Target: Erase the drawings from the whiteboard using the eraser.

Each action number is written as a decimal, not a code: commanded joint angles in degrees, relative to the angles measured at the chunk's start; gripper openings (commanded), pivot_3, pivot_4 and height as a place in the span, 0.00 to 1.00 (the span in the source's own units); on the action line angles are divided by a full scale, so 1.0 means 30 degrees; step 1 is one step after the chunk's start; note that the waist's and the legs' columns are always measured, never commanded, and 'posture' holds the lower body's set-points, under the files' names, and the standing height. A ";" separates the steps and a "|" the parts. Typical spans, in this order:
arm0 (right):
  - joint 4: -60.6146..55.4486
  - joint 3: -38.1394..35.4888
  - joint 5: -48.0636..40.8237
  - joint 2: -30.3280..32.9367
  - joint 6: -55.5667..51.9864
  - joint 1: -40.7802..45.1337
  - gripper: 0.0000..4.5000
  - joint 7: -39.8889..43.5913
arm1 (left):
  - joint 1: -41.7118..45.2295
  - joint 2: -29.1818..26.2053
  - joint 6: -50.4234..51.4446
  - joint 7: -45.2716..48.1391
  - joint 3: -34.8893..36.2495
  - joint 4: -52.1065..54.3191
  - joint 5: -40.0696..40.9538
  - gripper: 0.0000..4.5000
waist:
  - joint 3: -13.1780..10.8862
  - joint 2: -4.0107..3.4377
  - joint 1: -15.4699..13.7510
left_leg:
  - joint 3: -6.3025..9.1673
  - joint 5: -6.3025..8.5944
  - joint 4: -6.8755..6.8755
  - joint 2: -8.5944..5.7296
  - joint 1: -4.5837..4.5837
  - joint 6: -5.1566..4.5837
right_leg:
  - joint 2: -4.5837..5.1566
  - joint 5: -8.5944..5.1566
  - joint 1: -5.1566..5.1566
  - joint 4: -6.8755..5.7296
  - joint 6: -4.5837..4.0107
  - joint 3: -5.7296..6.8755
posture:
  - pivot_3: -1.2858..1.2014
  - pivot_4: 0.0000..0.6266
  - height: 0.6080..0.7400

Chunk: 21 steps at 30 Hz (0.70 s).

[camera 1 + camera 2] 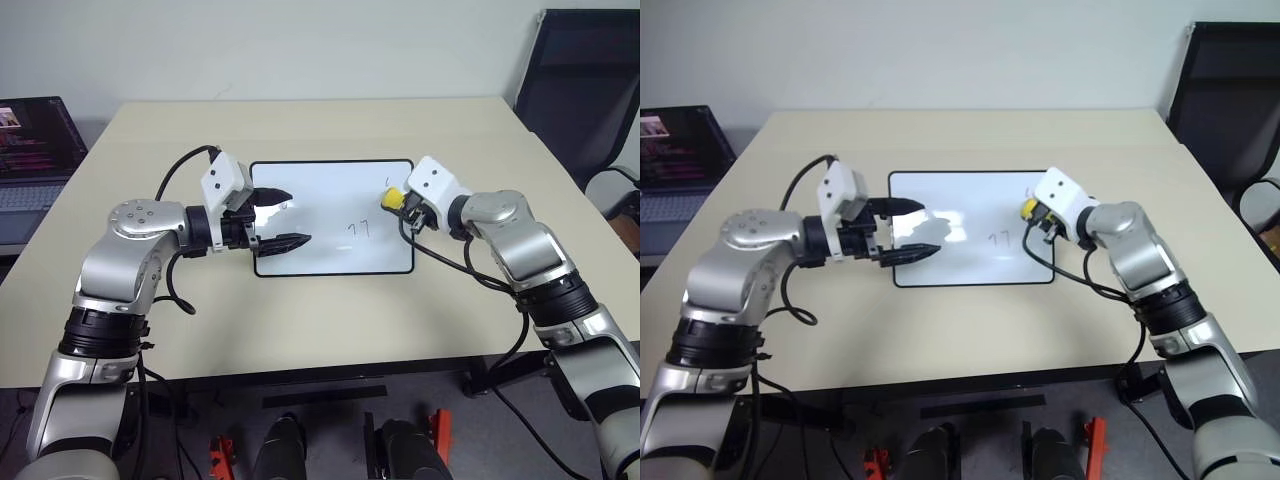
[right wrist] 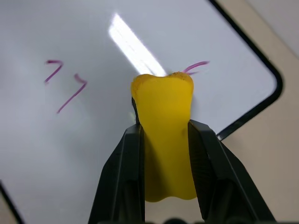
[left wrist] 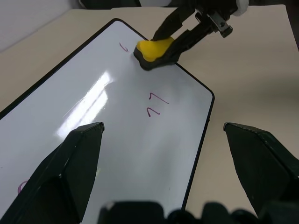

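The whiteboard (image 1: 330,250) lies flat in the middle of the table. Drawings on it are a reddish "77" (image 1: 358,229) right of centre, a small curl (image 3: 123,46) near the far right corner and a mark (image 3: 21,186) on the left part. My right gripper (image 1: 397,201) is shut on the yellow eraser (image 1: 393,197), whose dark underside (image 3: 154,63) meets the board at its right edge, just beside the curl (image 2: 196,66). My left gripper (image 1: 298,218) stands open over the board's left half, nothing between its fingers.
The beige table (image 1: 300,130) has bare room all around the board. An open laptop (image 1: 30,150) stands off its far left edge. A black chair (image 1: 580,90) is behind the table's right corner.
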State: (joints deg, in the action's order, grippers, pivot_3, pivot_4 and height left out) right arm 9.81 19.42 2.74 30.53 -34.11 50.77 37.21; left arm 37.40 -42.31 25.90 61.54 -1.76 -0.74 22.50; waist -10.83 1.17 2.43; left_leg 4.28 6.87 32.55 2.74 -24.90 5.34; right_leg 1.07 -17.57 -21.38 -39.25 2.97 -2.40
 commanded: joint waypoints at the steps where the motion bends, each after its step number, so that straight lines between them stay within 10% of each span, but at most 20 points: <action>1: 0.1654 -0.0883 0.1399 -0.0615 0.1287 0.1347 0.21 -0.2481 | -0.0084 -0.0188 -0.0143 -0.0176 0.0687 0.0828 0.0133 1.00 | -0.0001 0.0000 0.0126 | -0.0001 -0.0005 0.0016 -0.0001 -0.0002 -0.0007 | 0.0000 0.0009 -0.0005 -0.0013 0.0005 -0.0005 | 0.52 0.24 1.00; 21: 0.1440 0.0669 0.3689 -0.0632 0.2353 0.0655 0.21 -0.0050 | -0.0558 -0.0216 -0.0021 -0.0438 0.0960 0.1259 0.0217 1.00 | -0.0001 0.0000 0.0251 | -0.0006 -0.0022 0.0065 -0.0003 -0.0004 -0.0034 | -0.0001 0.0025 -0.0010 -0.0066 0.0013 -0.0017 | 0.52 0.24 1.00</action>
State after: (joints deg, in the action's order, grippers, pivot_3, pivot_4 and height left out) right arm 13.77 21.98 12.51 28.36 -27.13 52.84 37.21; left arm 35.50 -42.41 26.04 60.47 -0.56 0.79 22.59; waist -10.83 1.17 3.19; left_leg 4.26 6.80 32.75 2.73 -24.91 5.24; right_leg 1.06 -17.49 -21.41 -39.46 3.01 -2.45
